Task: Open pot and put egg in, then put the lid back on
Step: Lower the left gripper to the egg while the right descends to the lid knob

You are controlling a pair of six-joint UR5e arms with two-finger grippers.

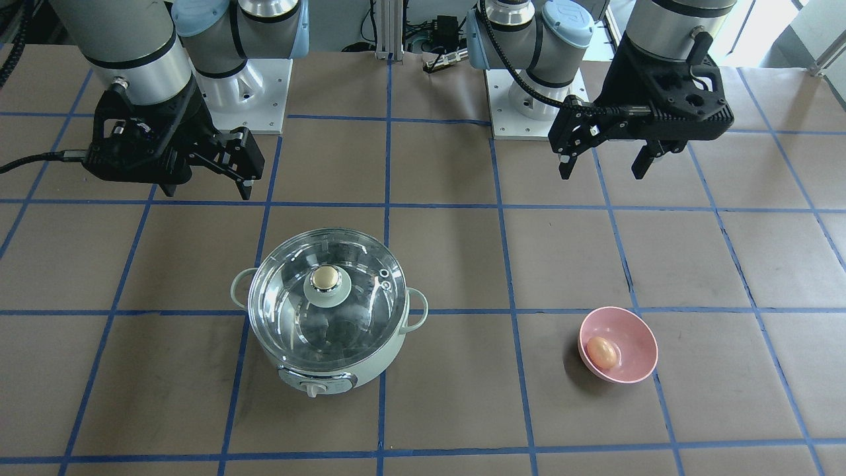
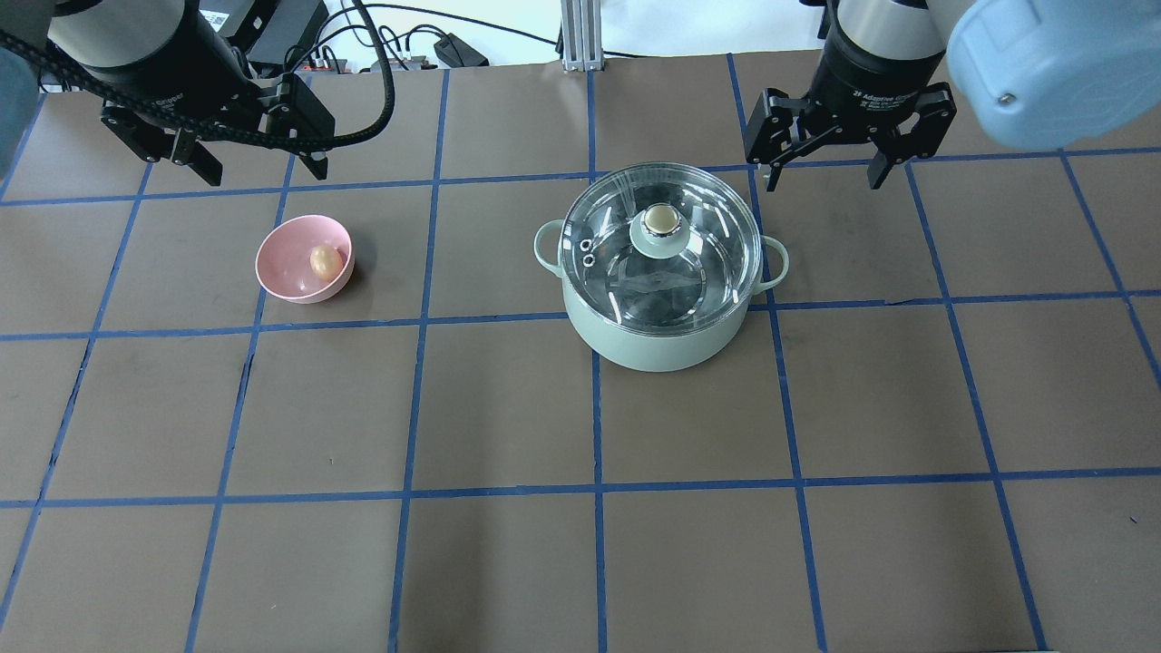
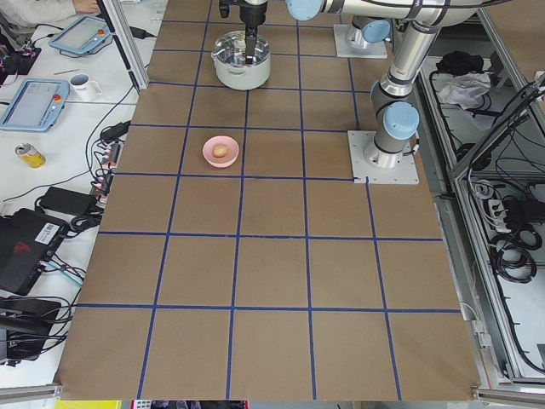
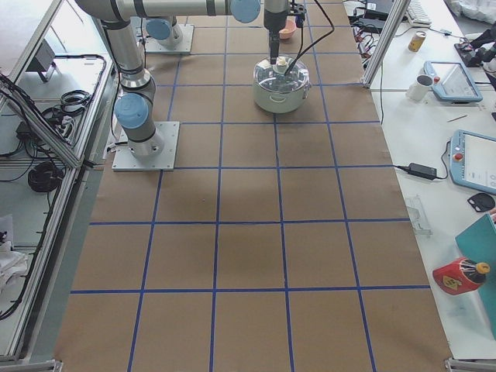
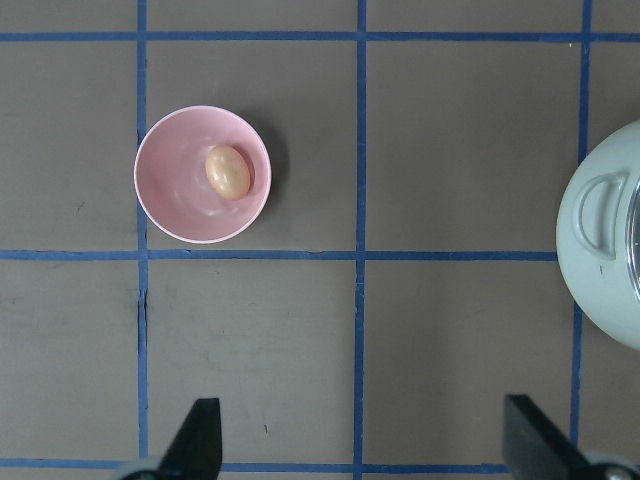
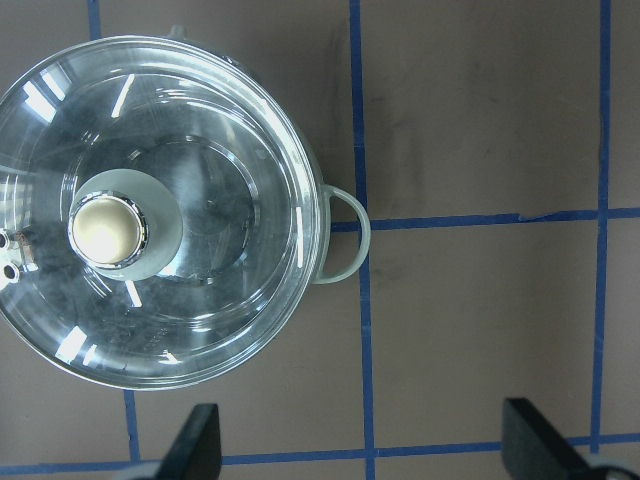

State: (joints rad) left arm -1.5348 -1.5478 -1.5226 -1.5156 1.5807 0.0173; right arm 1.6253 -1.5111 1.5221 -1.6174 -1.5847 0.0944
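The mint-green pot stands closed on the table, with the clear glass lid and its gold-beige knob on top. The tan egg lies in a pink bowl. My left gripper is open and empty, hovering behind the bowl; its wrist view shows the egg ahead and the pot's edge at right. My right gripper is open and empty, hovering behind and to the right of the pot; its wrist view shows the lid and knob.
The table is brown paper with a blue tape grid. The pot's control knob faces away from me. The arm bases stand at the table's back edge. Side benches with tablets and cups lie beyond the table.
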